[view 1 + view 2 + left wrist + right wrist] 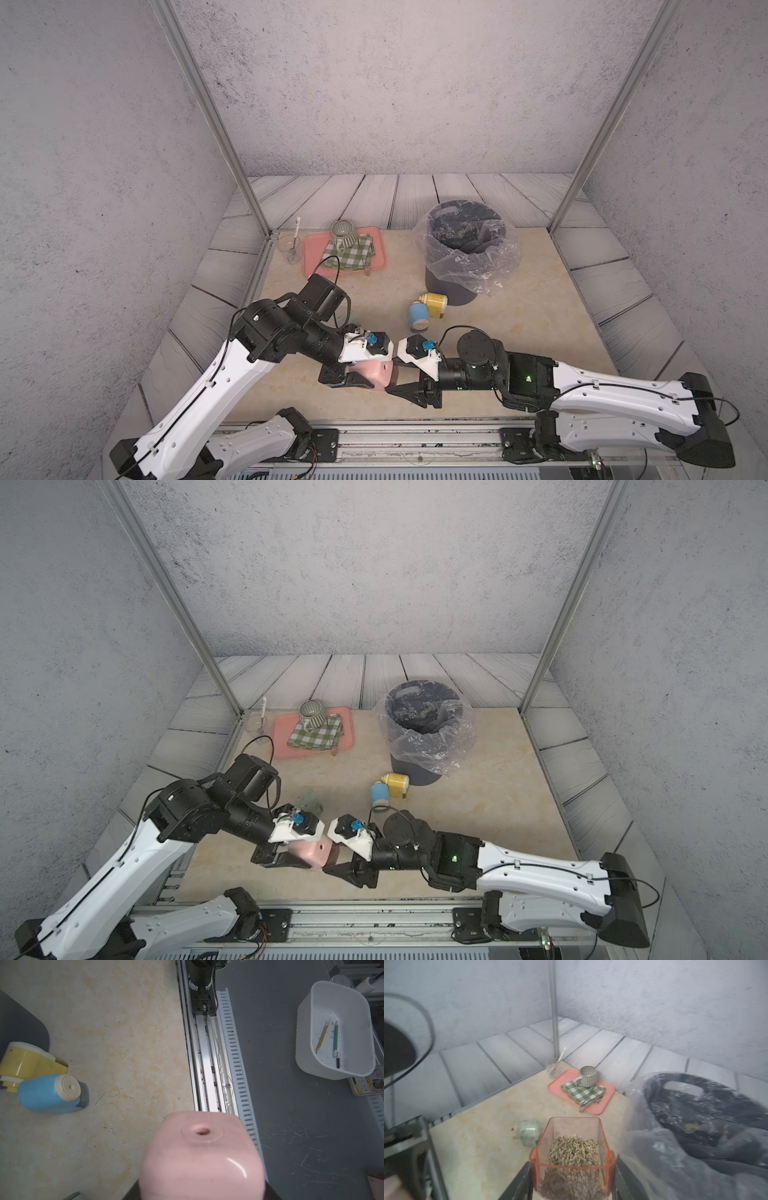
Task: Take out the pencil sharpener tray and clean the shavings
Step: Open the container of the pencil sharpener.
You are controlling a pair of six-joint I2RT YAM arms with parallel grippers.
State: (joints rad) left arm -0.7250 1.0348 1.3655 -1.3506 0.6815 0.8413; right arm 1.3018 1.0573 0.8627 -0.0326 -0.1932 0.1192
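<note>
Tray: sitting between right gripper fingers, apparently clamped (view blurring).
Handling: likely light, thin-walled, carrying loose shavings; gripping side walls, level.
Left gripper: clamping pink sharpener.

Front centre is crowded. The left gripper is clamped on the pink pencil sharpener, nose to nose with the right gripper, which is closed around the shavings tray. Towards the lined bin, a blue sharpener and a yellow sharpener lie in the way. A green sharpener sits just behind the left gripper. Right of the bin the tabletop is bare — open passage.
</note>
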